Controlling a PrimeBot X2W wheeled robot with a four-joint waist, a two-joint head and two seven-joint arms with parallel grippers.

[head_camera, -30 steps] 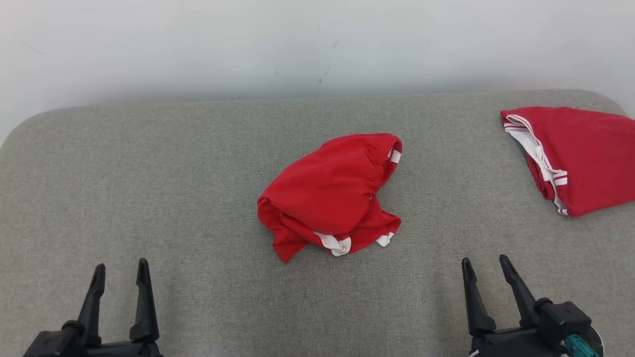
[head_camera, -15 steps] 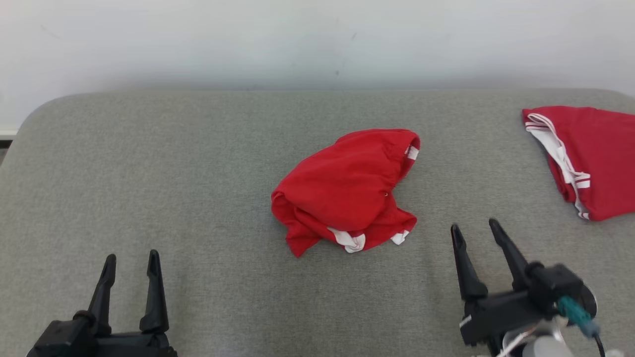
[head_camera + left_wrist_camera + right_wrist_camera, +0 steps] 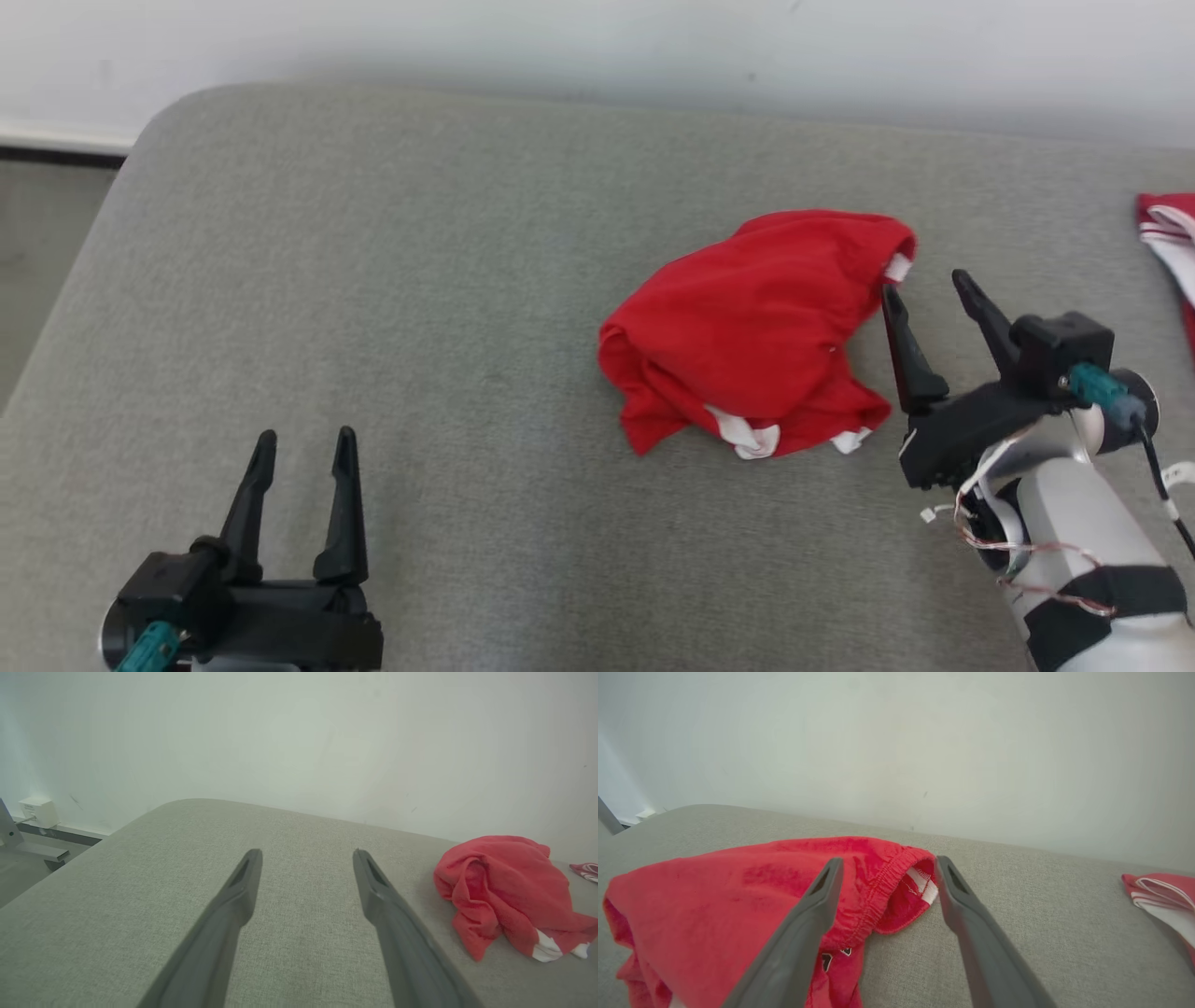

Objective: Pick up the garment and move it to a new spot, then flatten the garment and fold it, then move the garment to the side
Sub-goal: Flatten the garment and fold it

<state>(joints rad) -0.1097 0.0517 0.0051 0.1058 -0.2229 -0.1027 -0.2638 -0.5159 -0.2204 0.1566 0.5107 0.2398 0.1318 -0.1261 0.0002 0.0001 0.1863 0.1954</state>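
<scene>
A crumpled red garment [image 3: 756, 327] with white trim lies bunched on the grey padded surface [image 3: 448, 280]; it also lies at the right of the left wrist view [image 3: 509, 886]. My right gripper [image 3: 924, 285] is open, right beside the garment's right edge near its elastic waistband. In the right wrist view the open gripper [image 3: 887, 863] frames that waistband opening [image 3: 901, 882], nothing clamped. My left gripper [image 3: 303, 443] stands open and empty at the lower left, well apart from the garment, over bare surface [image 3: 306, 851].
A second red garment with white stripes [image 3: 1167, 243] lies at the far right edge, also seen in the right wrist view [image 3: 1162, 900]. A pale wall [image 3: 597, 47] backs the surface. The surface's rounded left corner [image 3: 154, 121] drops to the floor.
The head camera has turned left, shifting everything right in view. My right gripper has advanced from the near edge up to the garment's right side, still open. The left gripper stays open.
</scene>
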